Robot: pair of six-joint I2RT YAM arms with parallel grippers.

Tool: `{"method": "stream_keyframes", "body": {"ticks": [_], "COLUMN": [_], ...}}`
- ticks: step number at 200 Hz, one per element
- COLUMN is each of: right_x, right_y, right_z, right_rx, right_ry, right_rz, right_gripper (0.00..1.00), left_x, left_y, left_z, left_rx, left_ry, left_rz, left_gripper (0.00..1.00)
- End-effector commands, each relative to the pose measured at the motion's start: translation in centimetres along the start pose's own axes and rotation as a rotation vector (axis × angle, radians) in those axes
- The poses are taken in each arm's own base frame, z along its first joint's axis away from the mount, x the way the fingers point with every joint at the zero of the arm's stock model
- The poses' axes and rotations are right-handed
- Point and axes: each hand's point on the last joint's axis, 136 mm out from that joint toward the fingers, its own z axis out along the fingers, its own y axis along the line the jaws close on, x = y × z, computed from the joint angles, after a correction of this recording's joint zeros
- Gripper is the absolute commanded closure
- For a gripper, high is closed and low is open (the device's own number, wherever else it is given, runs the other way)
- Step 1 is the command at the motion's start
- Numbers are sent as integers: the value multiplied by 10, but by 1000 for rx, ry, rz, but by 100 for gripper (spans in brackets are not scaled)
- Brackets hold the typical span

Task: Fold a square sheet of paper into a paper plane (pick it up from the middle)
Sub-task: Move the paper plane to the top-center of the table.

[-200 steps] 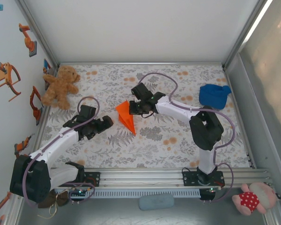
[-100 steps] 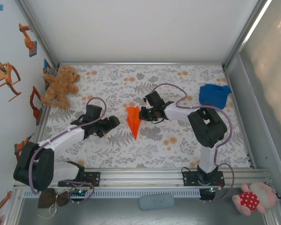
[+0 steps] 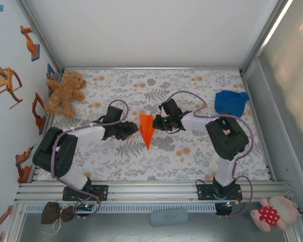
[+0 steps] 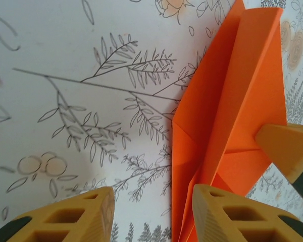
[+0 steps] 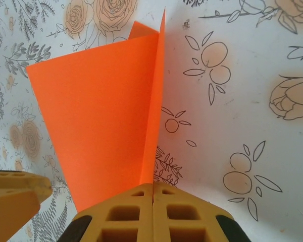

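Observation:
The square sheet of paper is folded into a narrow orange paper plane [image 3: 147, 130] at mid-table, its point toward the arm bases. My right gripper [image 3: 156, 123] sits at its right side. In the right wrist view that gripper [image 5: 152, 189] is shut on the plane's [image 5: 101, 111] upright folded edge. My left gripper [image 3: 133, 129] is at the plane's left side. In the left wrist view the left gripper [image 4: 152, 195] is open: one finger [image 4: 86, 217] over bare cloth, the other finger [image 4: 232, 214] over the plane [image 4: 232, 101], whose left edge lies between them.
A brown teddy bear [image 3: 65, 93] lies at the back left and a blue cloth lump [image 3: 231, 102] at the back right. White walls close the flowered table [image 3: 192, 156] on three sides. A pink plush [image 3: 272, 213] lies outside the near rail.
My left arm has swung right up to the plane and its jaws have narrowed. The right gripper has carried the paper slightly right, and it now shows as a narrow dart.

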Motion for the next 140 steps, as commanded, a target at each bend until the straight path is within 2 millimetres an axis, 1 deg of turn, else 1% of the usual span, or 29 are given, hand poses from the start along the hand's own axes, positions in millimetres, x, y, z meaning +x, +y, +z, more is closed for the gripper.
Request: {"method": "stream_keyframes", "body": {"ticks": [1,48,71,110,123,140], "right_x": [-3,4,5,5,5,4], "right_y": [4,-8,-12,-12,-12,-12], "right_z": [-8,-7,-7,-7,-7,-7], "right_rx": [-19,8,15,13,14,17], "right_ry": [-20,-10,-7,-7,-7,-8], "right_rz": [7,21,27,28,28,28], "right_gripper": [100,100,100,100,100,100], "left_x": [-6,-5,-4,-3,-6,-12], "left_y": [-20,-21,-27,-37,-33,-21], "left_z": [5,17,20,21,19,14], "left_rx": [58,70,102,150,124,58], "left_ry": [11,47,57,64,43,-7], "left_rz": [22,17,24,42,37,23], "left_gripper": [55,62,62,61,62,65]}}
